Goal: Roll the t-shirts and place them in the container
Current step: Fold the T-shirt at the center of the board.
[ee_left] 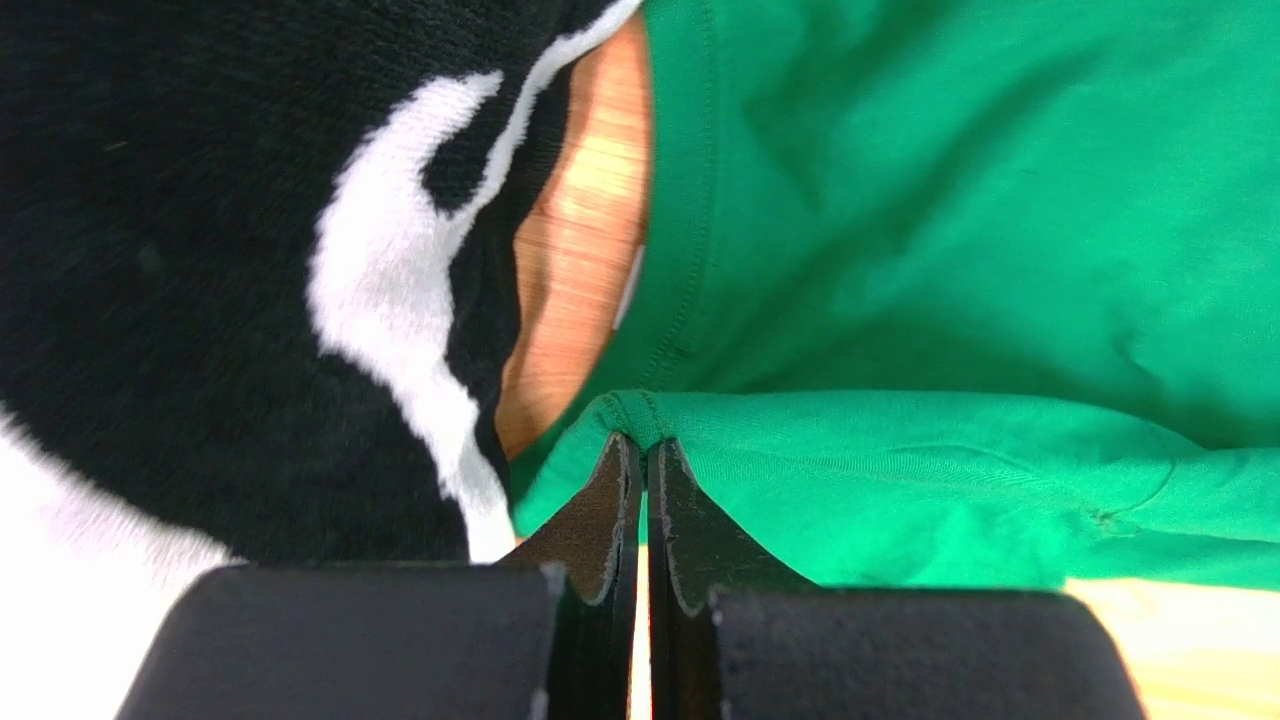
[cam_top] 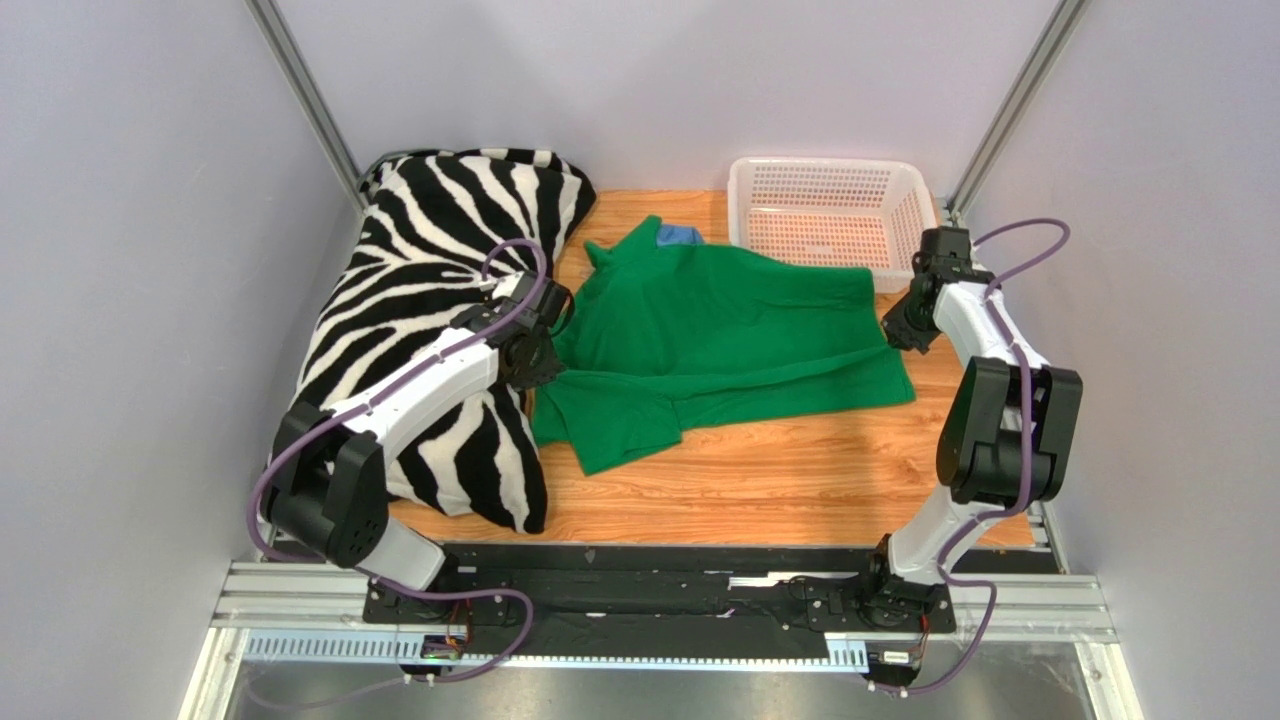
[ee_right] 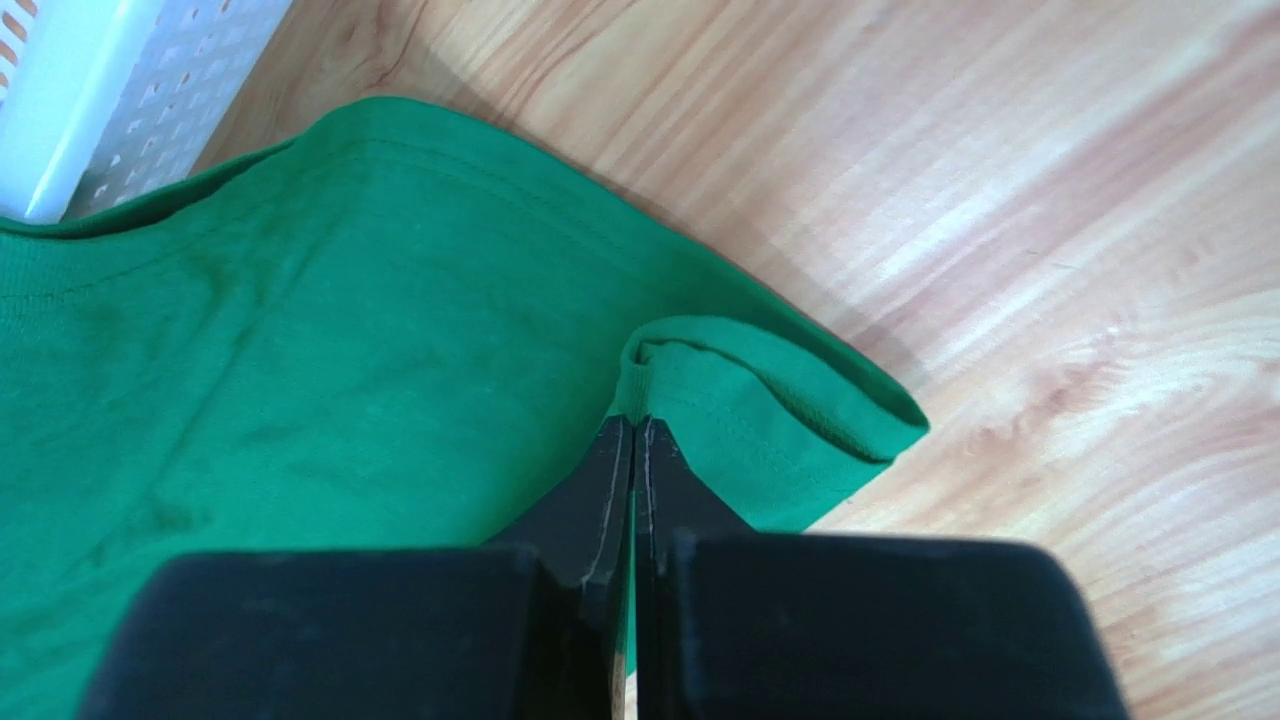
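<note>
Nearest the lens, the left fingers (ee_left: 609,510): pressed together, pinching a small fold of the green t-shirt (cam_top: 721,338) at its edge just beside the zebra pillow (cam_top: 406,300). Same with the right fingers (ee_right: 601,495): clamped on a turned-over bit of hem at the shirt's right corner, near the white basket (cam_top: 827,162). Lies spread and rumpled mid-counter (cam_top: 781,480), left side touching the pillow, far edge close to the basket. Blue cloth (cam_top: 681,237) peeking out at the far edge. Wood-grain surface; pale grey walls (cam_top: 135,225) all round.
</note>
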Available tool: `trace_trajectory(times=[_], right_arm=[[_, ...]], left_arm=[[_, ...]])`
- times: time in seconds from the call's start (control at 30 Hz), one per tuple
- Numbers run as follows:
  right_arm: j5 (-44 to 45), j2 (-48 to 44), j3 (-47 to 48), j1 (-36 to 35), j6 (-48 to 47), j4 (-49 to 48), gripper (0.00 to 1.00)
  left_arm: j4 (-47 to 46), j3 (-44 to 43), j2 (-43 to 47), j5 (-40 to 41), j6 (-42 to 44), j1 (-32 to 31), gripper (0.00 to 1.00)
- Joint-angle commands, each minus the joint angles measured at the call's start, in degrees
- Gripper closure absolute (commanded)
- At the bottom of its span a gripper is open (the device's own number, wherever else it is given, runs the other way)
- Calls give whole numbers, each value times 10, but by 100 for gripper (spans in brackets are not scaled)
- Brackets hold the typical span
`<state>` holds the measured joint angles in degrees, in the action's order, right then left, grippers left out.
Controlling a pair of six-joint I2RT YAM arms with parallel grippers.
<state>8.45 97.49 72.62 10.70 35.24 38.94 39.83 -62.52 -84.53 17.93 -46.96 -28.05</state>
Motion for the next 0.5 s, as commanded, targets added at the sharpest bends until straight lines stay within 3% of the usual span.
trace_trajectory(times=[0.0, 0.07, 0.13, 0.17, 0.2, 0.23, 0.3, 0.4, 0.47], right_arm=[[3, 35, 33, -12, -10, -16, 100], [5, 41, 32, -12, -11, -13, 100], [8, 41, 33, -12, -14, -13, 83], [9, 38, 37, -12, -14, -5, 72], [10, 27, 38, -12, -17, -4, 55], [14, 18, 38, -12, -17, -1, 49], [24, -6, 38, -12, -18, 14, 40], [41, -38, 11, -11, -12, 31, 40], [42, -72, -13, -10, -5, 29, 42]], left_arm=[[-18, -17, -30, 2, 20, 11, 100], [-29, -24, -42, -9, 36, 14, 98], [-34, -35, -48, -18, 48, 15, 74], [-34, -37, -42, -24, 54, 16, 51], [-34, -36, -35, -26, 59, 16, 44], [-41, -25, -25, -35, 61, 16, 39], [-41, -9, 15, -42, 53, 15, 34], [-23, 34, 76, -47, 19, 15, 35], [-35, 92, 122, -58, -9, 15, 41]])
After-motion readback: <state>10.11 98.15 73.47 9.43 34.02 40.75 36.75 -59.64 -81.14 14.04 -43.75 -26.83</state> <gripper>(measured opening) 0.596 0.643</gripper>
